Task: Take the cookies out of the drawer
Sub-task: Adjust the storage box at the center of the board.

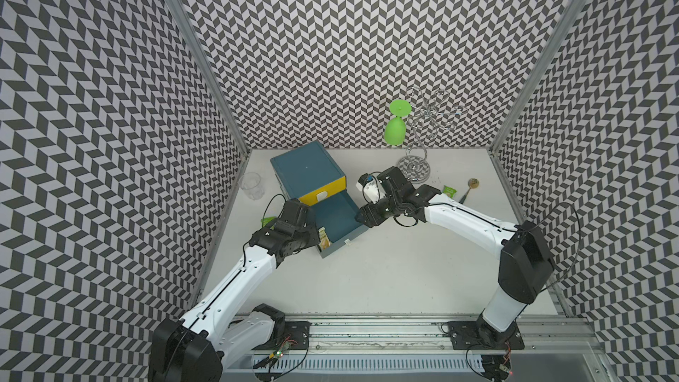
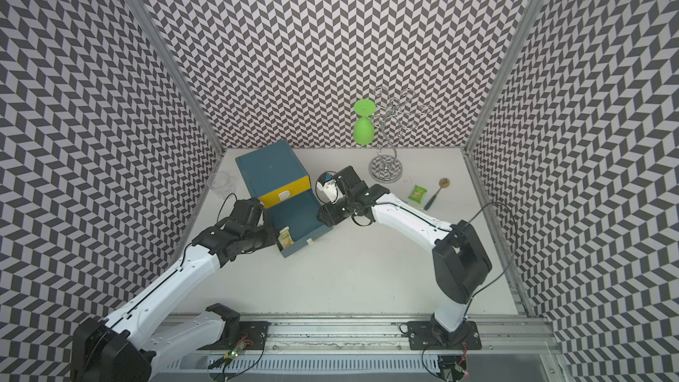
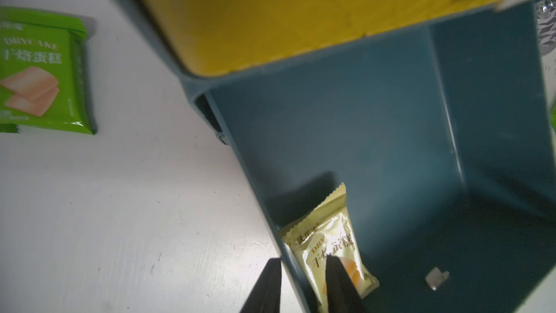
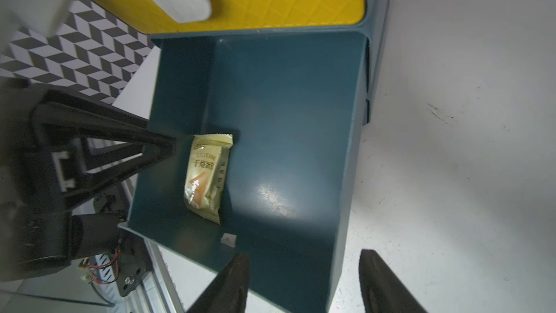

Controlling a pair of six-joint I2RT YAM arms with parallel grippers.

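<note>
We see a blue cabinet [image 1: 306,170] on a white table [image 1: 404,270], its lower drawer [image 1: 340,214] pulled out beneath a yellow upper drawer front [image 1: 336,187]. In both top views the drawer holds 1 cream-yellow cookie packet [image 2: 285,238], leaning on a side wall near the front corner; the left arm hides its own fingertips there. Only the left wrist view shows the left gripper [image 3: 303,260] straddling that wall, 1 finger [image 3: 267,284] outside and 1 over the packet [image 3: 325,236]; we cannot tell whether it pinches. That view also shows a green cookie packet [image 3: 39,70] on the table beside the cabinet; in a top view this green cookie packet [image 1: 267,221] is a mere sliver. The right wrist view shows the right gripper [image 4: 303,254] spread wide, holding nothing, 1 finger either side of the drawer's opposite wall. Only the top views show a second green packet [image 1: 449,189] beside a spoon [image 1: 472,183], a clear cup [image 1: 252,185], and a green glass [image 1: 396,128] hanging upside down on a wire rack [image 1: 415,170].
</note>
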